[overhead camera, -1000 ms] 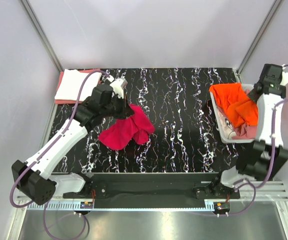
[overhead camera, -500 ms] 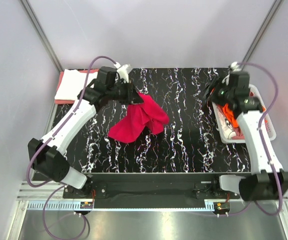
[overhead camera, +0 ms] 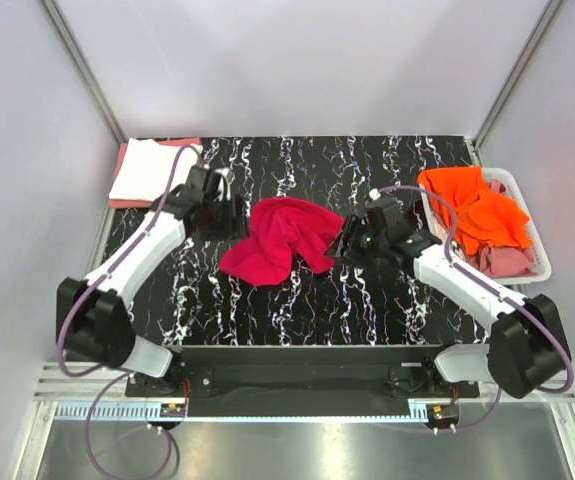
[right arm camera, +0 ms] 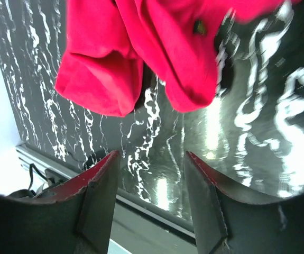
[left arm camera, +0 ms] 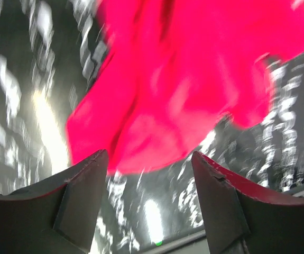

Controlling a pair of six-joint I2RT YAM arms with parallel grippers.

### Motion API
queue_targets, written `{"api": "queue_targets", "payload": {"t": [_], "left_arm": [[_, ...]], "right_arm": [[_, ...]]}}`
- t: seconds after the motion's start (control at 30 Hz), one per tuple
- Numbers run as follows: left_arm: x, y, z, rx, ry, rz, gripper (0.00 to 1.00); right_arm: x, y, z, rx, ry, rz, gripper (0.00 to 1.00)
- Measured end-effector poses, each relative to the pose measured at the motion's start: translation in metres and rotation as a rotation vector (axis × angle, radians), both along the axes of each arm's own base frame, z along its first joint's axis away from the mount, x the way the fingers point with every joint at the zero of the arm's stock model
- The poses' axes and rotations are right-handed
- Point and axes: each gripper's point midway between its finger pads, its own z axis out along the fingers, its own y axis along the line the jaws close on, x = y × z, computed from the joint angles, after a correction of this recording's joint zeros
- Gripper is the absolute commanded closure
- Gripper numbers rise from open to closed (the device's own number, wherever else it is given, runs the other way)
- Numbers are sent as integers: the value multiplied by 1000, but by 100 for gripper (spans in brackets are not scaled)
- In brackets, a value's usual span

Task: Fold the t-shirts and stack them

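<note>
- My left gripper (left arm camera: pixel 149 159) and right gripper (right arm camera: pixel 152 159): jaws apart, empty, with the crimson t-shirt (overhead camera: pixel 279 238) crumpled just ahead of both.
- I aim to pinch opposite edges, then spread it flat.

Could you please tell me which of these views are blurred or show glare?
Left wrist: heavy motion blur smears the crimson t-shirt and the marbling of the table, which also carries a bright glare streak. Right wrist: mostly sharp, with glare on the glossy table at right. Top external: sharp and evenly lit.
</note>
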Motion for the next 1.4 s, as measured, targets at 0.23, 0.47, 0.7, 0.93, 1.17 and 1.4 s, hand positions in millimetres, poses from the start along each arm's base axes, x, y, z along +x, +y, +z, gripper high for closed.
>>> {"api": "queue_targets", "payload": {"t": [0.23,0.47,0.7,0.93,1.17,1.4], "left_arm": [[-78,44,-62,15,56,228,18],[-70,41,-95,-38,62,334,17],[-52,37,-109,-61,50,384,18],[-36,30,-117,-88,27,397,57],[-37,31,-125,-34,89,383,100],[-1,42,60,-69,-271,373,100]], "right_arm": [[-12,33,-52,46,96,-141,39],[7,41,-77,82,78,-246,37],[20,41,-101,78,81,-313,37],[31,42,-110,79,55,-340,46],[34,27,-116,-31,53,-362,100],[47,-17,62,-99,-247,-376,100]]}}
